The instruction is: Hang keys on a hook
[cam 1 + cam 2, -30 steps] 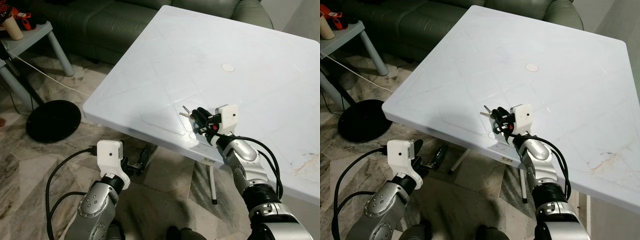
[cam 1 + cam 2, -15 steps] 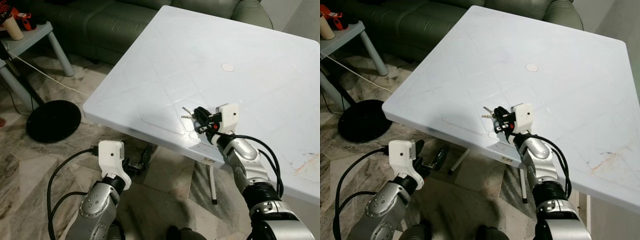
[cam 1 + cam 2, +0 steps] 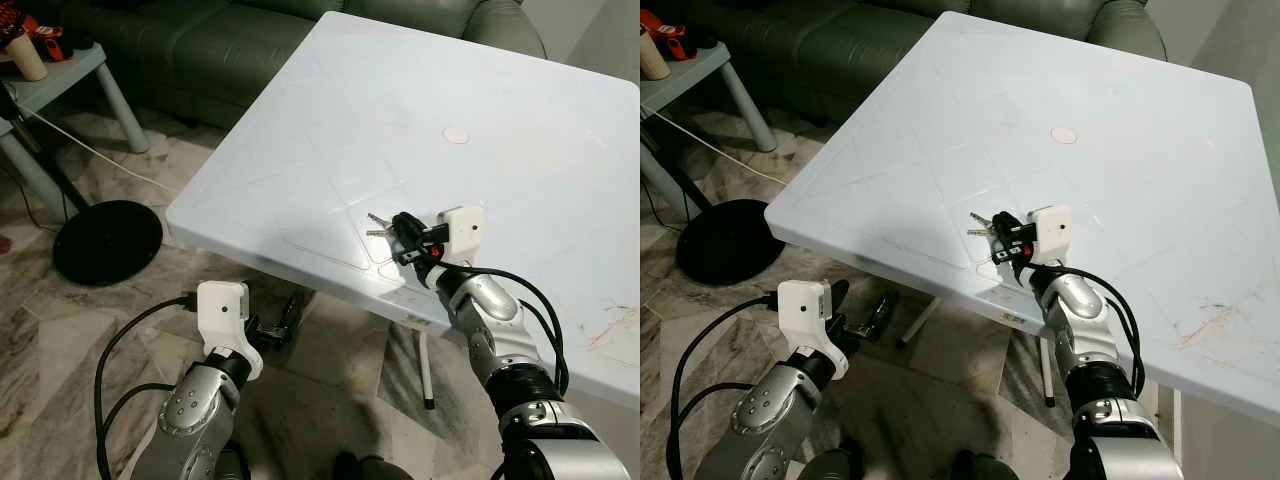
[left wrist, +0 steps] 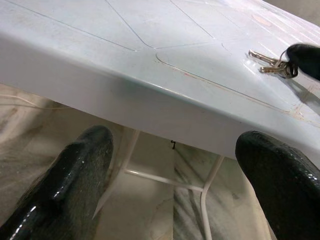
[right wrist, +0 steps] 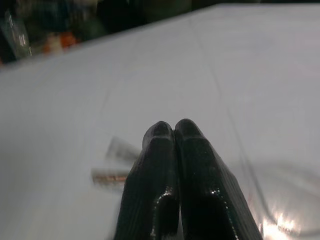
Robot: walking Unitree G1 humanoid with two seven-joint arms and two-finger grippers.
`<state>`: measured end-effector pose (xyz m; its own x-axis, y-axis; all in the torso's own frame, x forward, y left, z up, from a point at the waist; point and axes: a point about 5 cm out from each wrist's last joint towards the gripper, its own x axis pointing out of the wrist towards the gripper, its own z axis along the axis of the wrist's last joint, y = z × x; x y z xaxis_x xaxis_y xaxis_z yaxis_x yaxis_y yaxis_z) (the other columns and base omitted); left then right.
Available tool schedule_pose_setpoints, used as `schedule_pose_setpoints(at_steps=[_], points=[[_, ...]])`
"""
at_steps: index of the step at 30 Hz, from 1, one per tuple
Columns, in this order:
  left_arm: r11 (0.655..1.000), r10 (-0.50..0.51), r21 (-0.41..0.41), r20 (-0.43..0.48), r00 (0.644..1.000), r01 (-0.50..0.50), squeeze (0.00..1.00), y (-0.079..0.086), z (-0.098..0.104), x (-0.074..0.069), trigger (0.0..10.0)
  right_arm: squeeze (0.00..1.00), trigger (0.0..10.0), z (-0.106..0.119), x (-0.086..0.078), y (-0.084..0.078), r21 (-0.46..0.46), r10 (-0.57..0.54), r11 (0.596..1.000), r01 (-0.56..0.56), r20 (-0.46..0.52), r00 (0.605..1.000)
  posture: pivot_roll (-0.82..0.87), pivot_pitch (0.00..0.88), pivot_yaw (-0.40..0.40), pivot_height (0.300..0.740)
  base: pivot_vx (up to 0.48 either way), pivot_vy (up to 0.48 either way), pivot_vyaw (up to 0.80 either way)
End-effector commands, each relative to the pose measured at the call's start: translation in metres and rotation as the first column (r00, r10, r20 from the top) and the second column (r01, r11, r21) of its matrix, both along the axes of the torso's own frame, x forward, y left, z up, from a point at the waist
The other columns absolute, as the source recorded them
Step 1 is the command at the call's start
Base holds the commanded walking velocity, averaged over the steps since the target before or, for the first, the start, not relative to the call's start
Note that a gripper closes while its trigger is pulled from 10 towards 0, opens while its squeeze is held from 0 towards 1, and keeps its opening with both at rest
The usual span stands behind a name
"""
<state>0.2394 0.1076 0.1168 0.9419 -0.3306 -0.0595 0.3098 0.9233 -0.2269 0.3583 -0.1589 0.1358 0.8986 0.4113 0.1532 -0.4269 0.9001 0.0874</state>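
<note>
A small bunch of metal keys sticks out from my right gripper, which is shut on the bunch's ring end low over the white table, near its front edge. The right wrist view has the two fingers pressed together, with the keys blurred beside them. Whether the keys touch the tabletop I cannot tell. My left gripper hangs open below the table's front edge, over the floor. Along its wide-apart fingers the keys are seen on top of the table.
A dark green sofa stands behind the table. At the far left is a grey side table with small objects, a white cable and a black round base on the marble floor. Table legs stand under the front edge.
My right gripper has shifted slightly to the right and farther in over the table, taking the keys with it. The left arm has barely moved.
</note>
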Motion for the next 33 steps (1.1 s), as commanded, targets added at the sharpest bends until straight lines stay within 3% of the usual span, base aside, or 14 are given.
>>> schedule_pose_setpoints(at_steps=[1,9,15,24,25,26,27,33], points=[[1.000,-0.002,-0.001,-0.017,1.000,0.002,0.00,-0.002,-0.003,-0.002,10.0,0.00,0.0,0.009,0.001,-0.003,0.049,-0.005,0.999,0.004,0.033,0.999,0.08,0.211,-0.076,0.732,0.000,0.000,0.00],[1.000,0.000,-0.007,-0.011,1.000,0.000,0.00,-0.004,-0.002,0.001,10.0,0.00,0.0,0.042,0.003,-0.001,0.257,-0.060,0.966,0.030,0.111,0.992,0.08,0.211,-0.078,0.732,0.000,0.000,0.00],[1.000,0.012,-0.019,0.003,1.000,-0.012,0.00,-0.003,0.000,0.005,10.0,0.00,0.0,0.056,-0.002,0.002,0.263,-0.086,0.964,0.041,0.163,0.983,0.07,0.198,-0.081,0.732,0.000,0.000,0.00],[0.996,0.075,-0.059,0.073,0.995,-0.071,0.00,0.012,0.015,0.022,10.0,0.00,0.0,0.061,-0.030,0.003,0.141,-0.087,0.988,0.056,0.228,0.970,0.06,0.146,-0.091,0.732,0.000,0.000,0.00],[0.993,0.097,-0.083,0.099,0.990,-0.089,0.00,0.018,0.021,0.029,10.0,0.00,9.4,0.054,-0.041,0.002,0.110,-0.105,0.990,0.083,0.208,0.972,0.06,0.130,-0.090,0.732,0.000,0.000,0.00],[0.993,0.097,-0.083,0.099,0.990,-0.089,0.00,0.018,0.021,0.029,10.0,0.00,9.4,0.054,-0.041,0.002,0.110,-0.105,0.990,0.083,0.208,0.972,0.06,0.130,-0.090,0.732,0.000,0.000,0.00],[0.991,0.105,-0.091,0.105,0.989,-0.096,0.00,0.021,0.022,0.032,10.0,0.00,10.0,0.050,-0.046,0.001,0.099,-0.120,0.990,0.102,0.196,0.973,0.05,0.121,-0.088,0.732,0.000,0.000,0.00],[0.989,0.114,-0.111,0.118,0.986,-0.101,0.00,0.024,0.020,0.037,10.0,0.00,10.0,0.042,-0.055,-0.001,0.102,-0.188,0.980,0.173,0.155,0.970,0.04,0.087,-0.082,0.732,0.000,0.000,0.00]])
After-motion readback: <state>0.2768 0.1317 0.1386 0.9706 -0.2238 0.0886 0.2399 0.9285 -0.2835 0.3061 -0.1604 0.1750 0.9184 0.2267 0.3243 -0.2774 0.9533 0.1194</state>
